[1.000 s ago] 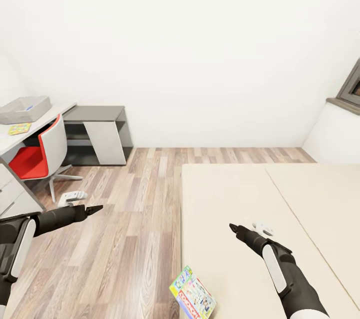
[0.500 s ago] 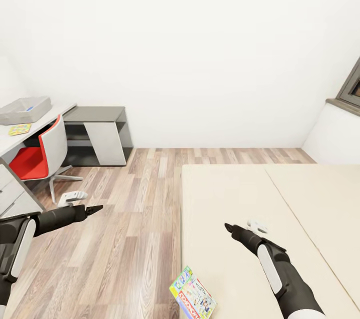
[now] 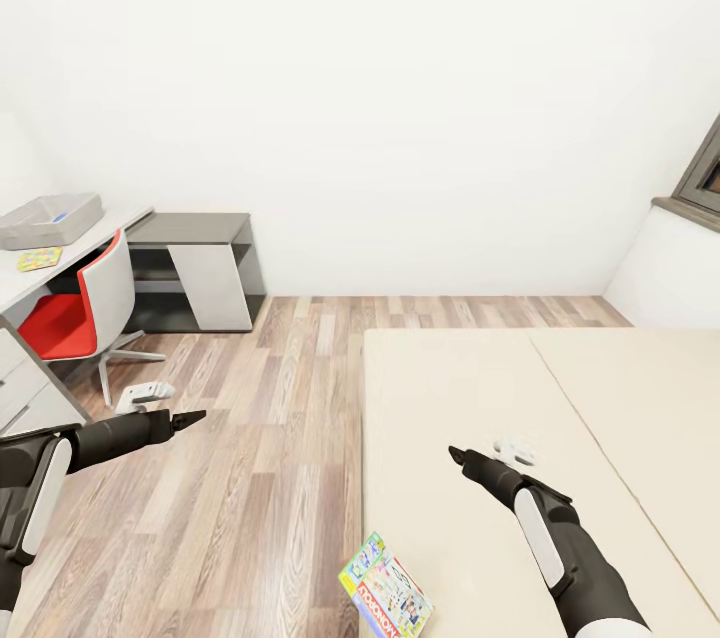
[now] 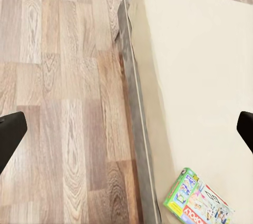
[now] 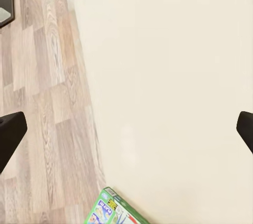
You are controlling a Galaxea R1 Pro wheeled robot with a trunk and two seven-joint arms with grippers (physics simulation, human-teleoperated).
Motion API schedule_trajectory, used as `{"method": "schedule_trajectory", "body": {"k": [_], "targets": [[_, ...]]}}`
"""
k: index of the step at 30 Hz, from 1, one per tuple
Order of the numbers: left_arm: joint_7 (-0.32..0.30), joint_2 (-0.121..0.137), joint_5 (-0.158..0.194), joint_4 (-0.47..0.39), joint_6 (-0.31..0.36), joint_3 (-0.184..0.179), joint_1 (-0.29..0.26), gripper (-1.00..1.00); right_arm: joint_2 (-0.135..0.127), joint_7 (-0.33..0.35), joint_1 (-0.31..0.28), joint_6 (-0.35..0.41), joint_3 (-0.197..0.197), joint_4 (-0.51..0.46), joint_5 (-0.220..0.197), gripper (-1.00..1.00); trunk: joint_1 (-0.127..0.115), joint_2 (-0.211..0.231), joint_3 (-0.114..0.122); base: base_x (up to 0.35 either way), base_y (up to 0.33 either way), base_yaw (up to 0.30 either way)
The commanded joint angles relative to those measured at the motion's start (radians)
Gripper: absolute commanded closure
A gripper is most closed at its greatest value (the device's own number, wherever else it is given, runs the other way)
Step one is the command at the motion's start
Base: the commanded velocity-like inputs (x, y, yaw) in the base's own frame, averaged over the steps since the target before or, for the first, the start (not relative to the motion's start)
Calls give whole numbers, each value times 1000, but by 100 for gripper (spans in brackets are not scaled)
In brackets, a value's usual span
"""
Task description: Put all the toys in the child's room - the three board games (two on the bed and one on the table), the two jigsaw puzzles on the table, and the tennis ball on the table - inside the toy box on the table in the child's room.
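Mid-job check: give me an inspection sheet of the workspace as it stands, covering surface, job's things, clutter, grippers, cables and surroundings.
Surface: beige bed, bare apart from one box at its near corner.
Job's things: green-white-red board game flat on the bed's corner by the edge; toy box on the table, something blue inside; one jigsaw puzzle beside it.
Clutter: none seen.
Grippers: left gripper over the floor, right gripper over the bed; both open and empty in the wrist views.
Cables: nothing seen.
Surroundings: red chair, white desk, wood floor, white walls.
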Motion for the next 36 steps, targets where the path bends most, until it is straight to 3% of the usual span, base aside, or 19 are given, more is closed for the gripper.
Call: {"method": "schedule_trajectory", "body": {"k": [1, 36], "targets": [[3, 0, 9, 0, 9, 1, -1, -100, 1, 3, -1, 6, -2, -2, -3, -100, 1, -2, -2, 0, 0, 0], [1, 0, 11, 0, 8, 2, -1, -100, 8, 5, -1, 6, 2, -7, -3, -100, 1, -2, -2, 0, 0, 0]]}}
